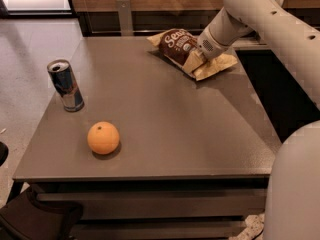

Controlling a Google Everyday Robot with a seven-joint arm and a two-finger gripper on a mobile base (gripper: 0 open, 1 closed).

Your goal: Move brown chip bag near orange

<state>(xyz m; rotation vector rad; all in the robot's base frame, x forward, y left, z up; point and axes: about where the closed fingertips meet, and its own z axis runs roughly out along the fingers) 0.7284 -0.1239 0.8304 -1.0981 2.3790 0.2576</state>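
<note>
One gripper (196,60), fingers pinching the brown chip bag (176,43) at its crumpled middle for carrying across the desk (190,124), with the orange (103,138) well apart, nearer and leftward

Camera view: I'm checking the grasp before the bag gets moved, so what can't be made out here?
The gripper, at the brown chip bag's right side: whether it grips is hidden by the wrist.
The can's lettering: too blurred to read.
The arm: cut off by top and right edges.

Smooth white arm (270,19) with dark holes; hand (196,60) at brown chip bag (175,41).
</note>
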